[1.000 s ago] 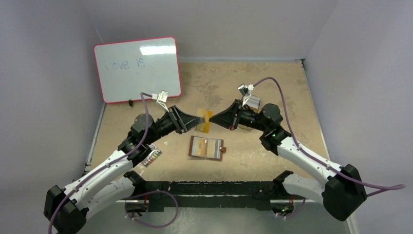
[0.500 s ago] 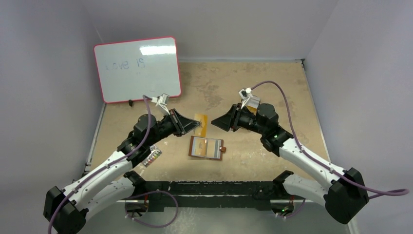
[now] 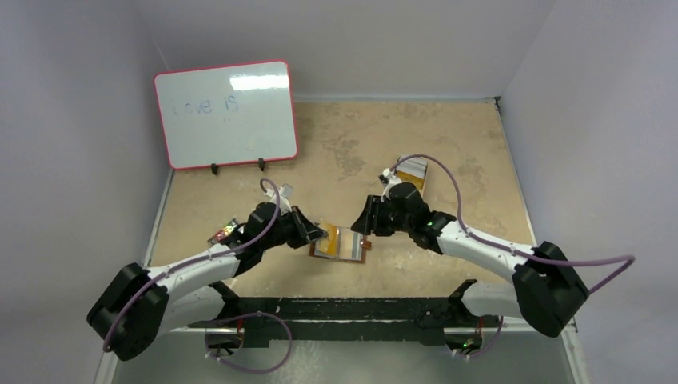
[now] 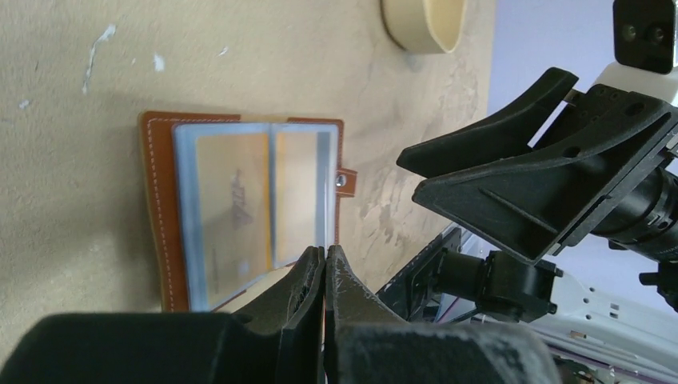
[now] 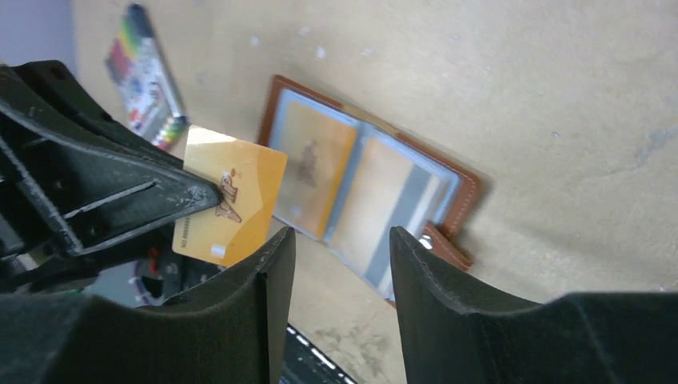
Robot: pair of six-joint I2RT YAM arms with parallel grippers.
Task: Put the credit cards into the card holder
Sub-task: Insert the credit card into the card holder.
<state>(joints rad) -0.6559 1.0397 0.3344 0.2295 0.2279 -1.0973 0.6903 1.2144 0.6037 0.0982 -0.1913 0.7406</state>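
Observation:
The card holder [image 3: 348, 246] lies open on the table, a brown leather wallet with clear sleeves [image 4: 248, 204] that hold cards. My left gripper [image 3: 320, 234] is shut on the edge of a gold credit card [image 5: 232, 204], which hangs just over the holder's left side. In the left wrist view the card shows only as a thin line between the shut fingertips [image 4: 313, 260]. My right gripper [image 5: 342, 244] stands open beside the holder's snap-tab side [image 5: 444, 244], with nothing between its fingers. Other loose credit cards are in the tan tin behind the right arm.
A tan oval tin [image 4: 424, 20] [image 3: 414, 170] sits behind the right arm. A pack of coloured markers [image 3: 225, 234] lies left of the left arm. A red-framed whiteboard [image 3: 225, 112] stands at the back left. The black front rail [image 3: 352, 308] runs close below the holder.
The right gripper let go of the gold card and opened. The left gripper shut on the card and carried it down to the card holder. Both arms dropped low toward the table.

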